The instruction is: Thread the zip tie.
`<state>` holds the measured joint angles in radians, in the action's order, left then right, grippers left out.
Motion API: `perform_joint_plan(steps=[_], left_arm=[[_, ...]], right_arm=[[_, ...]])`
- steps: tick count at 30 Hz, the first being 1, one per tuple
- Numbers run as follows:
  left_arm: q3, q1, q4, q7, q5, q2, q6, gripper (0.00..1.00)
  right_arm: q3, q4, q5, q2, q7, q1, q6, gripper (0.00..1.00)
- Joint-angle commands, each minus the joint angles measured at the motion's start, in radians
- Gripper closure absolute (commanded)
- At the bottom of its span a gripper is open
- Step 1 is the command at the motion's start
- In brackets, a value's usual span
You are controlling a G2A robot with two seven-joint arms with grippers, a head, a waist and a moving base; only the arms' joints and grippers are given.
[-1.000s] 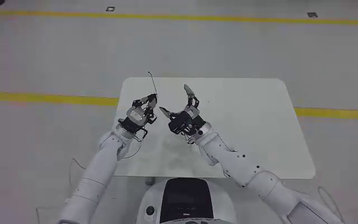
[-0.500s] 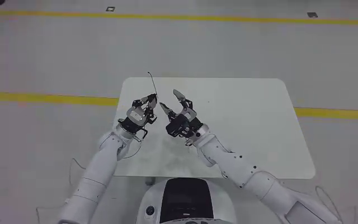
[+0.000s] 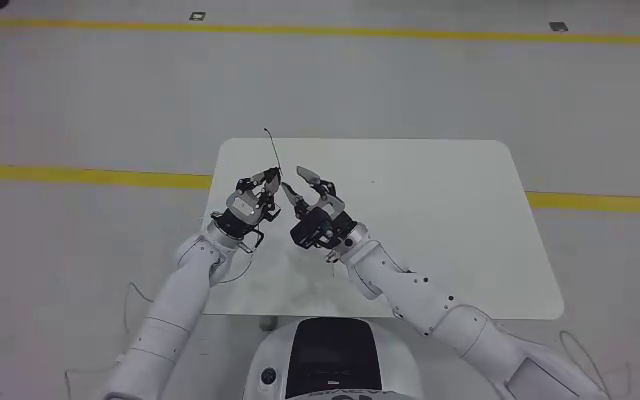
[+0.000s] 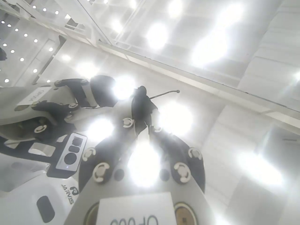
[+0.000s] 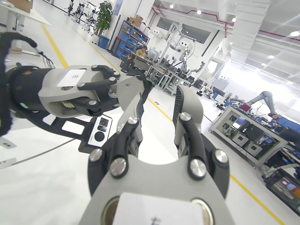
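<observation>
Over the far left part of the table (image 3: 450, 200) we've got both grippers raised, close together. Left gripper (image 3: 268, 182) is clamped on the zip tie (image 3: 272, 150), whose knobbed head end points away from the robot (tail end hidden between the pads). Right gripper (image 3: 295, 180) sits just beside it, jaws partly open, holding nothing. We judge threading not begun: head free, no loop. Feeding the tail is left.

SUPPORT: table (image 3: 450, 225) | FORM: white, rectangular, rounded corners | STANDS ON: grey floor (image 3: 400, 90) crossed by yellow line (image 3: 100, 176)
</observation>
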<state>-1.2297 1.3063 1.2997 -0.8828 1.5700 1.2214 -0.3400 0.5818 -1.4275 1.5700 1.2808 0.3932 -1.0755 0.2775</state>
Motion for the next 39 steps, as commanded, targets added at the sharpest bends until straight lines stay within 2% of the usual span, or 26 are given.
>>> perform_joint_plan(steps=[1, 9, 13, 16, 22, 31, 39], left_arm=[[0.0, 0.0, 0.0, 0.0, 0.0, 0.0, 0.0, 1.0], [0.0, 0.0, 0.0, 0.0, 0.0, 0.0, 0.0, 1.0], [0.0, 0.0, 0.0, 0.0, 0.0, 0.0, 0.0, 1.0], [0.0, 0.0, 0.0, 0.0, 0.0, 0.0, 0.0, 1.0], [0.0, 0.0, 0.0, 0.0, 0.0, 0.0, 0.0, 1.0], [0.0, 0.0, 0.0, 0.0, 0.0, 0.0, 0.0, 1.0], [0.0, 0.0, 0.0, 0.0, 0.0, 0.0, 0.0, 1.0]], right_arm=[[-0.003, 0.002, 0.0, 0.003, 0.0, 0.002, 0.001, 0.73], [-0.016, 0.012, 0.0, 0.016, -0.003, 0.013, 0.006, 0.76], [-0.025, 0.018, 0.0, 0.022, -0.007, 0.022, 0.013, 0.82], [-0.03, 0.024, 0.0, 0.026, -0.01, 0.027, 0.019, 0.83], [-0.047, 0.033, 0.0, 0.029, -0.022, 0.04, 0.036, 0.84], [-0.064, 0.045, 0.0, 0.03, -0.046, 0.056, 0.062, 0.91], [-0.059, 0.054, 0.0, 0.033, -0.053, 0.058, 0.062, 0.9]])
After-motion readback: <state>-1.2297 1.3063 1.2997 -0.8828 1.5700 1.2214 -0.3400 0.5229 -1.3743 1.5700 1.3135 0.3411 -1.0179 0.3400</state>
